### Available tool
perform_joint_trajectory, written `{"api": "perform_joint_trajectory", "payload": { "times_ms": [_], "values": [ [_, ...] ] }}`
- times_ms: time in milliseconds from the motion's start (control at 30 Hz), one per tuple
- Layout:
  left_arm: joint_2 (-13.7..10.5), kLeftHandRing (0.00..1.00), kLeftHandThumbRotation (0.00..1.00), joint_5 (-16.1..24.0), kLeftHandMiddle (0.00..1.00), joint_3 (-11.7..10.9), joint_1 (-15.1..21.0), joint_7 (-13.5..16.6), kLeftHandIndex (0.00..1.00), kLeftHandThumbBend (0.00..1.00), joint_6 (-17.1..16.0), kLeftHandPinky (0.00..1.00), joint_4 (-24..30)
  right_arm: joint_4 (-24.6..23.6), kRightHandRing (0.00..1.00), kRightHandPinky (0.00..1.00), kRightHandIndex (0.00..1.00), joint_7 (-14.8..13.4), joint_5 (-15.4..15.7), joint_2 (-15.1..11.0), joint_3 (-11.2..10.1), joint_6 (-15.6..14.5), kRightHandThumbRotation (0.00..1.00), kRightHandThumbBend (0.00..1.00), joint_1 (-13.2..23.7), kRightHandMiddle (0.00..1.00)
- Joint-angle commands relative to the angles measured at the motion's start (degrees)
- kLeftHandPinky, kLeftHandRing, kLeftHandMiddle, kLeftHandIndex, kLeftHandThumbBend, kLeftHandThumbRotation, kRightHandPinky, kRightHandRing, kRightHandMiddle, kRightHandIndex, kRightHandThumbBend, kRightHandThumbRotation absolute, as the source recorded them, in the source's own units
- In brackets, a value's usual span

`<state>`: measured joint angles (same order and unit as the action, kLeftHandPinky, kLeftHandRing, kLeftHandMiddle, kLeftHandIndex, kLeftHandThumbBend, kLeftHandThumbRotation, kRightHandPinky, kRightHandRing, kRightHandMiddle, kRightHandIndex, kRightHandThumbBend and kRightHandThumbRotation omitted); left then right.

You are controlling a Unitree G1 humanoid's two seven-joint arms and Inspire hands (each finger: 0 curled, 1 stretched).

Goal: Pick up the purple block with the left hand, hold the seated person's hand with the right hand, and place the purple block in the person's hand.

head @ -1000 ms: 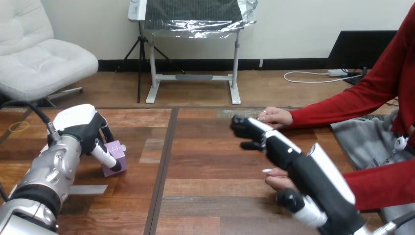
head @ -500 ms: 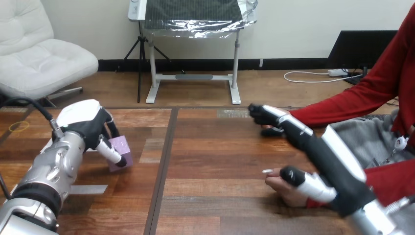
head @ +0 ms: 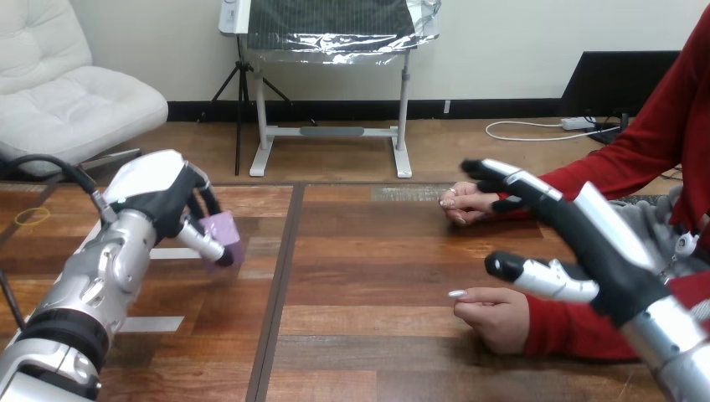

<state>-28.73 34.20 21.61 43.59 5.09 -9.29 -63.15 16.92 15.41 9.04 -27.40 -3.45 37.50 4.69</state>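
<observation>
The left hand (head: 157,201) has its fingers (head: 203,191) reaching down behind the far side of the small pale purple block (head: 228,228). Its black-and-white thumb (head: 208,244) crosses the block's near face, so the block is pinched between thumb and fingers. Most of the block shows just beyond the thumb, with its upper edge in front of the fingertips. It is tilted in the grip. Whether its lower corner is clear of the dark wooden plank table (head: 377,251) cannot be told.

The right hand (head: 599,239) is spread wide, its fingers (head: 511,177) straight and its thumb (head: 544,279) held well apart from them, gripping nothing. The person's far hand (head: 463,201) rests on the table just beside and below those fingertips, which reach over the red sleeve behind it. Whether they touch cannot be told, and no finger is curled round the hand. The person's near hand (head: 498,318) lies loosely closed on the table just below the tip of the thumb, apart from it. The purple block is well apart from the right hand's fingers, across the table's dark seam. A pale strip of tape (head: 151,323) lies on the wood nearer than the left hand's thumb.
</observation>
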Motion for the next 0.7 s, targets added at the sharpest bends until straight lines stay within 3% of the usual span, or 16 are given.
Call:
{"api": "perform_joint_trajectory", "payload": {
  "times_ms": [0,267,667],
  "values": [
    [-1.5,0.27,0.00,-0.8,0.37,-1.9,0.5,1.9,0.45,0.76,-1.2,0.19,9.0,6.3,0.86,0.75,0.88,-3.6,3.8,-4.4,-2.0,0.7,0.86,1.00,10.0,0.89],
    [-2.1,0.27,0.00,-0.8,0.38,-2.9,-1.7,1.4,0.45,0.76,-0.5,0.19,14.6,12.1,0.84,0.70,0.89,-4.2,5.6,-7.1,-0.9,1.9,0.80,0.98,13.9,0.89],
    [-3.0,0.21,0.00,-1.9,0.30,-5.8,-6.0,-0.5,0.45,0.76,-0.1,0.14,24.9,21.1,0.88,0.69,0.92,-1.3,8.3,-12.2,1.8,1.9,0.62,0.98,20.0,0.92]
  ]
}}
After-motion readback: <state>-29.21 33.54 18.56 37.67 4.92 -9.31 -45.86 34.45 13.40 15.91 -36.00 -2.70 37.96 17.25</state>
